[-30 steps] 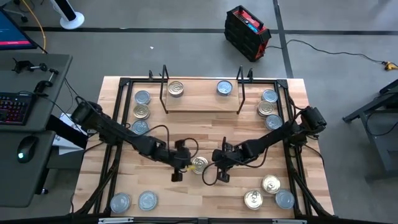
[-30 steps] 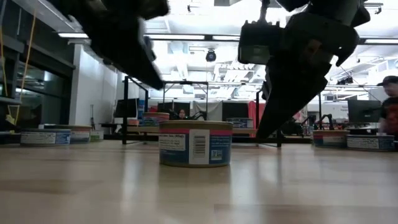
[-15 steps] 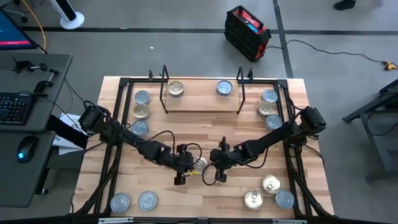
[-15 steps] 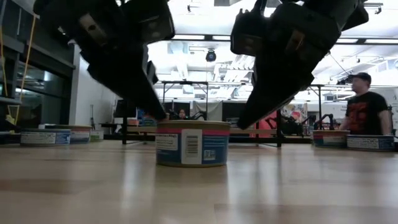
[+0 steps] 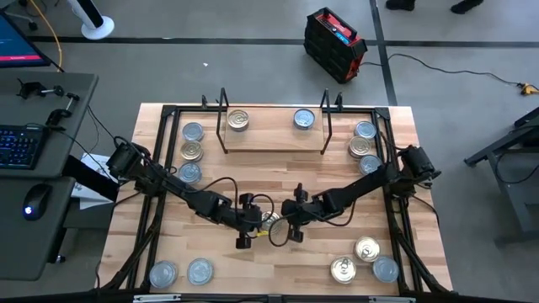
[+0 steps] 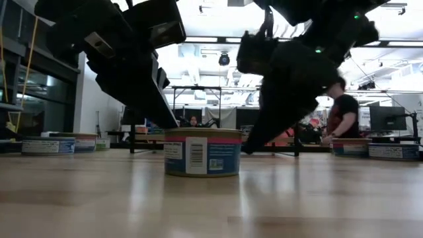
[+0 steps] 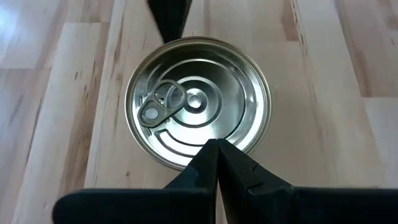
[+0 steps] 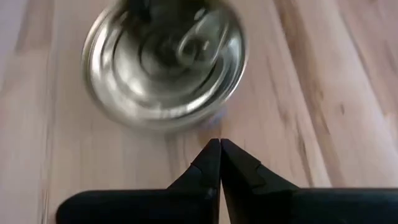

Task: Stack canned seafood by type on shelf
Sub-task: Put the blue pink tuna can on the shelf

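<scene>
Centre tin (image 5: 269,221) nudged left, both claws (image 5: 251,225) (image 5: 287,224) clenched empty, two tins on shelf (image 5: 274,137).

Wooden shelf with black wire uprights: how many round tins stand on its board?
2. One gold-lidded round tin stands near the left end of the light wooden shelf, and one silver-lidded round tin near its right end. None seems hidden.

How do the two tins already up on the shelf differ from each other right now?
The left shelf tin has a gold-coloured lid; the right shelf tin has a silver-blue one. The left shelf tin sits by the shelf's left wire uprights, the right shelf tin nearer the right ones, well apart. Both lie flat, lid up, as single tins with nothing stacked on them.
</scene>
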Available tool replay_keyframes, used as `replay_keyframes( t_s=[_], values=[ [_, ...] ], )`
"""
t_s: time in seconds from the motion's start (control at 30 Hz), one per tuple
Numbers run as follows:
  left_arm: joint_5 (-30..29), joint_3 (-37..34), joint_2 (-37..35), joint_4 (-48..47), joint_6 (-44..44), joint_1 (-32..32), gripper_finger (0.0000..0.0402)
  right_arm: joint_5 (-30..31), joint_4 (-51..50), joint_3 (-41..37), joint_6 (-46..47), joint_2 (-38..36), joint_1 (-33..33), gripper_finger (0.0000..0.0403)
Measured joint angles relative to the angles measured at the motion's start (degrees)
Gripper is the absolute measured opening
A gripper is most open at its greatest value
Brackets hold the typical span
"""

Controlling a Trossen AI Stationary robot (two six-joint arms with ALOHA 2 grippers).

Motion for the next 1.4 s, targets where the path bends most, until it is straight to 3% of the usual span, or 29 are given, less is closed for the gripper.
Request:
replay_keyframes(
  t_s=[0.63, 1.13, 1.3, 1.4],
  values=[
    [-1.24, 0.01, 0.18, -5.27, 1.07, 0.41, 0.0, -1.88, 13.03, 3.28, 0.5, -0.76, 0.48, 0.0],
    [-0.93, -0.07, -0.77, -11.64, 0.53, 1.09, 0.0, -1.58, 11.52, 5.18, -4.97, -1.98, -0.44, 0.0],
    [-5.67, -0.12, -5.15, -21.54, -3.74, 1.89, 0.0, -2.9, 9.83, 6.73, -10.53, -5.0, -0.43, 0.0],
    [-8.5, -1.92, -8.91, -22.18, -9.55, 1.44, 0.0, -4.79, 4.07, 10.55, -13.22, -5.33, -1.33, 0.0006]
  ],
)
